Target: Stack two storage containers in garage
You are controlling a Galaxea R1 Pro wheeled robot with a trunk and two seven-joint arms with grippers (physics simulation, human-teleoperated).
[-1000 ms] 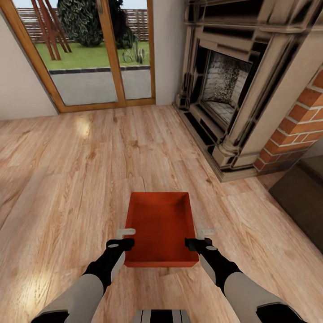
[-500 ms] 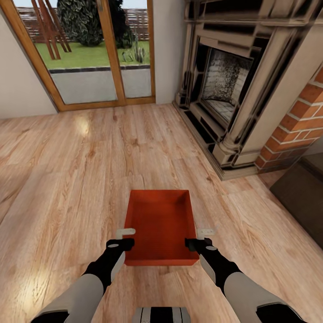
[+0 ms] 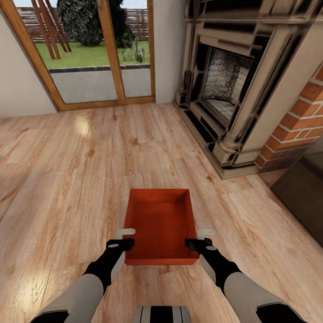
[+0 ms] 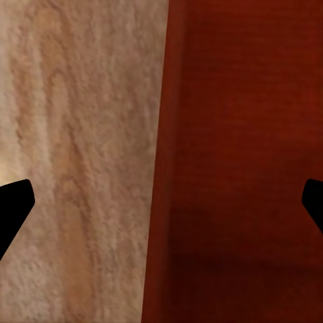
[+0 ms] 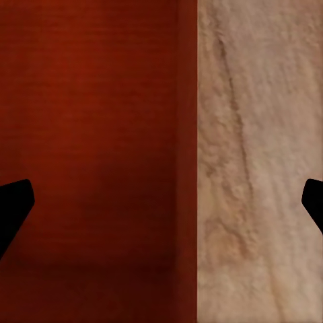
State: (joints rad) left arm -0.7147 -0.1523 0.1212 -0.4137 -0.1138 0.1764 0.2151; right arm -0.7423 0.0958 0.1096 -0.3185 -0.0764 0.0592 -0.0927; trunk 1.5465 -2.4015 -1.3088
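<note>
One red-orange storage container sits low over the light wood-plank living room floor, straight ahead of me. My left gripper is at its left side wall and my right gripper at its right side wall. The left wrist view has the container beside bare planks, with the left gripper open, its dark fingertips far apart on either side of the thin wall. My right gripper is open the same way over the container. The second container is out of view.
A brick fireplace with a stone surround stands at the right. A dark furniture piece sits near the right edge. Wood-framed glass doors fill the far wall. Open plank floor lies ahead and to the left.
The container's far edge sits slightly higher in the picture than a second ago, and the whole view has shifted a little. Both arms keep their places at its sides.
</note>
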